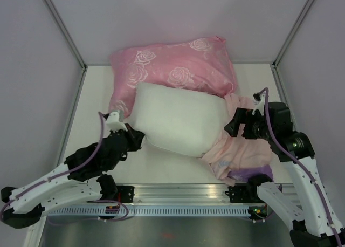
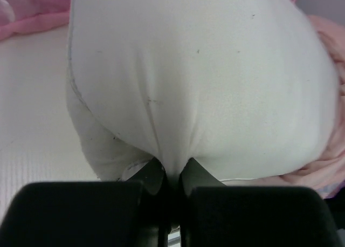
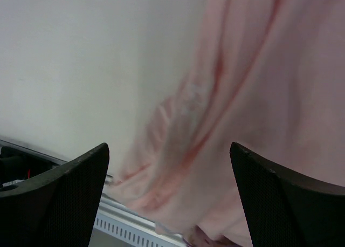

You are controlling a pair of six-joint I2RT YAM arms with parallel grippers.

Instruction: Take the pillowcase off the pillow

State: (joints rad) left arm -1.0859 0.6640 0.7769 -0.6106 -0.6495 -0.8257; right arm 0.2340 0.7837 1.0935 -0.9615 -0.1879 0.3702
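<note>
The plain white pillow (image 1: 178, 123) lies across the table's middle, mostly bare. The pillowcase (image 1: 240, 152), turned pale pink side out with a purple edge, is bunched over the pillow's right end. My left gripper (image 1: 136, 137) is shut on the pillow's left end; in the left wrist view the white fabric (image 2: 199, 80) is pinched between the black fingers (image 2: 148, 177). My right gripper (image 1: 237, 125) hovers over the pillowcase, open and empty. In the right wrist view its fingers (image 3: 64, 198) stand wide apart, with pale pink cloth (image 3: 242, 112) beyond them.
A pink rose-patterned pillow (image 1: 172, 69) lies behind the white one, against the back wall. The metal rail (image 1: 178, 196) with the arm bases runs along the near edge. Walls close in the table on the left, right and back.
</note>
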